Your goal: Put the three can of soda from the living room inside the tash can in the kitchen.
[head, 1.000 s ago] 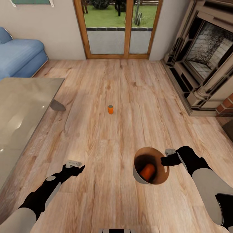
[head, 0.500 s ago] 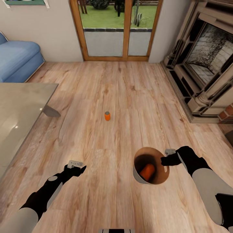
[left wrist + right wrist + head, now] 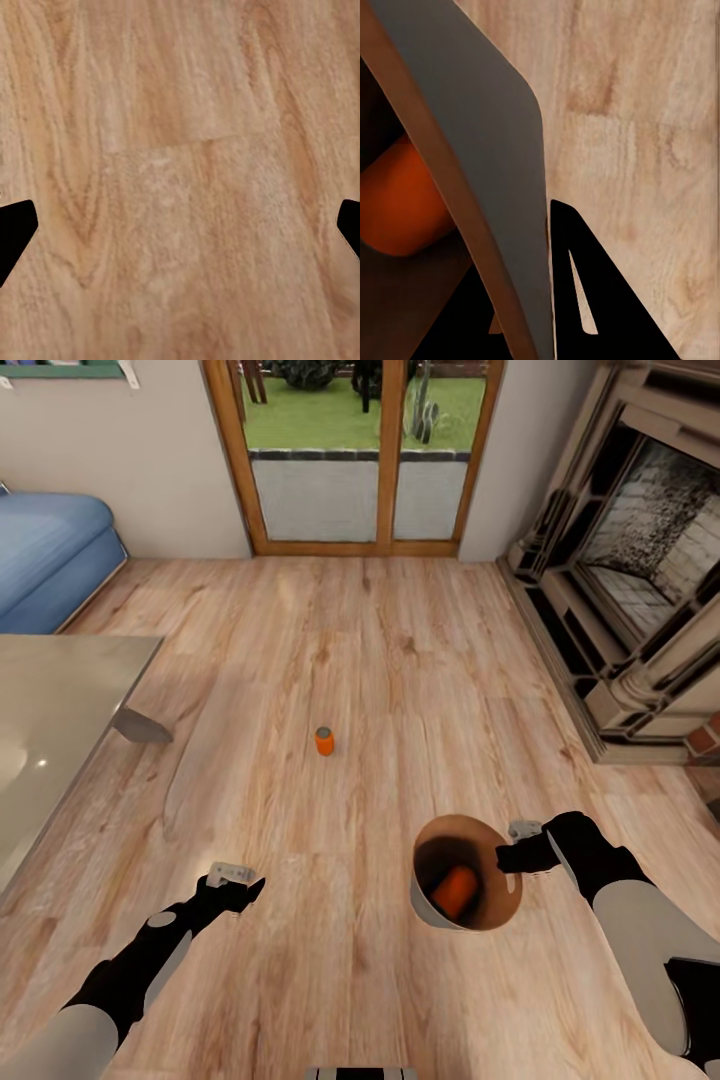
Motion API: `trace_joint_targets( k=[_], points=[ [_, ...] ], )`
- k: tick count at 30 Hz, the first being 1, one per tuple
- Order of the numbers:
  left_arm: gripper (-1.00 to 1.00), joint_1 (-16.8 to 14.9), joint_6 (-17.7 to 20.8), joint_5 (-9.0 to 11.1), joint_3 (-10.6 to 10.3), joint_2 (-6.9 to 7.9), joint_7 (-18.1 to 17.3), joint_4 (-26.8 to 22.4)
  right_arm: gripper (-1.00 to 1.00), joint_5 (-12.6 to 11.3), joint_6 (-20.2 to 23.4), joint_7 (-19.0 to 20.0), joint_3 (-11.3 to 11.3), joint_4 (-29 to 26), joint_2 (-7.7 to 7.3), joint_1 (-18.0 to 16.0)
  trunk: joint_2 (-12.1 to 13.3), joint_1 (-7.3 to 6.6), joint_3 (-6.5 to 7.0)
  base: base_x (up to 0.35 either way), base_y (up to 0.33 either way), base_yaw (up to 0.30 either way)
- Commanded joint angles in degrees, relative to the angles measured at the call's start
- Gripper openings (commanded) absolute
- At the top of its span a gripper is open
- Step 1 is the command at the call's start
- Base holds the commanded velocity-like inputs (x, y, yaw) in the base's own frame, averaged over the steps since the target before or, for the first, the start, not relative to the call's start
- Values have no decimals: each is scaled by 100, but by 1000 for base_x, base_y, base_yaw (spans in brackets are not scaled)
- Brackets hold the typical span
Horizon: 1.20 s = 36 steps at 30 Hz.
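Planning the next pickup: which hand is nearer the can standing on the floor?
Left. The left hand is empty, below-left of the can. The right hand is farther off to its right, holding the bin.

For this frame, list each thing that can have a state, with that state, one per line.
Trash can: held by its rim in the right gripper, off the floor, tilted.
Soda can in the trash can: lying on its side inside.
Soda can on the floor: standing upright, untouched.
Left gripper: open, empty, above bare floor.
Right gripper: shut on the trash can's rim.
Glass doors: closed.
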Motion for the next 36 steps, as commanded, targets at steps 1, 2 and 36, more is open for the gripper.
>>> trace_joint_targets(
  k=[1,2,36],
  points=[
    [100,0,-2,0,0,0,-1,1,-100,-116,46,41,-8,1,1,-3,0,0,0,324,-4,0],
    [100,0,-3,0,0,0,-1,2,-100,-115,46,41,-8,0,2,-3,0,0,0,324,-2,0],
    [100,0,-13,0,-4,0,6,3,-100,-117,46,41,-12,-1,21,-2,0,0,0,325,0,0]
  ],
)
